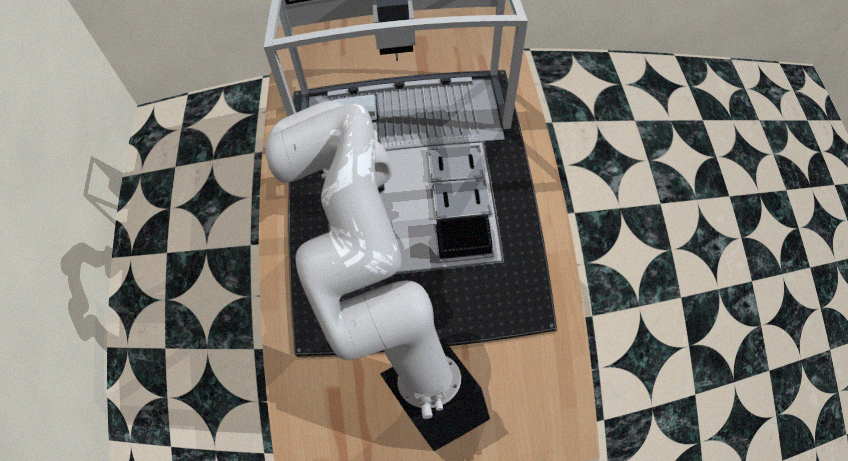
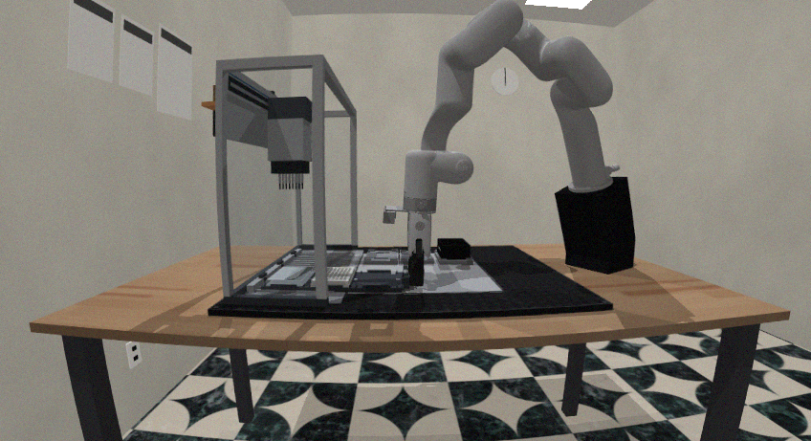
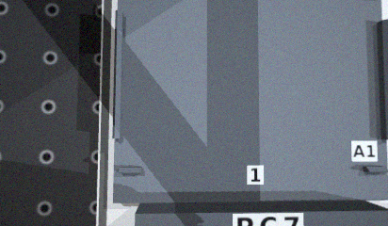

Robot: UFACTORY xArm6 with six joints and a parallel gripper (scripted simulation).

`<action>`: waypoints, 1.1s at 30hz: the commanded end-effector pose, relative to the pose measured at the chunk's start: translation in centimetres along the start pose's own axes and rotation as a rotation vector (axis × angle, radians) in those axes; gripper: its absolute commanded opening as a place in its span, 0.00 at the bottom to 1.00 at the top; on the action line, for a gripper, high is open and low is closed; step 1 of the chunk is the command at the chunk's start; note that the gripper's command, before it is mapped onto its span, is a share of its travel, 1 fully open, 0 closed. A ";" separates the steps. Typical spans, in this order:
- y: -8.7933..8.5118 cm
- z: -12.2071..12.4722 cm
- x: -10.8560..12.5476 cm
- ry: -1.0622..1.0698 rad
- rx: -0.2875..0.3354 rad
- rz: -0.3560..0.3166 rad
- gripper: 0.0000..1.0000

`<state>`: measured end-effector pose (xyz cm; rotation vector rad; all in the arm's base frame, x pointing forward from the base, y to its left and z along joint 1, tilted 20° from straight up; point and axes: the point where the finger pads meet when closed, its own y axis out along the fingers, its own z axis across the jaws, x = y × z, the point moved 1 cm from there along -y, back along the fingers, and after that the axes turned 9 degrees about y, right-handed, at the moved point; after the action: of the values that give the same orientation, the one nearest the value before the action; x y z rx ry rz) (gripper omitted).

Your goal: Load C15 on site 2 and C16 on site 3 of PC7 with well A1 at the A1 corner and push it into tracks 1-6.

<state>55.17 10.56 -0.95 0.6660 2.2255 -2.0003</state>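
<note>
The gripper [image 2: 416, 266] hangs low over the handle end of the plate carrier [image 3: 285, 94], with its fingers closed on the handle. The wrist view looks straight down on the bare surface of site 1, where the labels "1" and "A1" are readable, and the carrier's left edge runs beside the black perforated board [image 3: 40, 108]. The dark deep-well block [image 1: 464, 236] sits in the nearest nest, and the two nests [image 1: 455, 162] behind it look bare.
</note>
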 end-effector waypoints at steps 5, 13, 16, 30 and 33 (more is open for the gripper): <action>-0.1 0.0 -0.3 -0.002 -0.055 -0.060 0.82; -0.1 0.0 -0.3 -0.002 -0.055 -0.060 0.82; -0.1 0.0 -0.3 -0.002 -0.055 -0.060 0.82; -0.1 0.0 -0.5 -0.002 -0.055 -0.060 0.82; -0.1 0.0 -0.6 -0.002 -0.055 -0.060 0.82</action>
<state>55.43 10.51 -0.87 0.6044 2.2934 -1.9892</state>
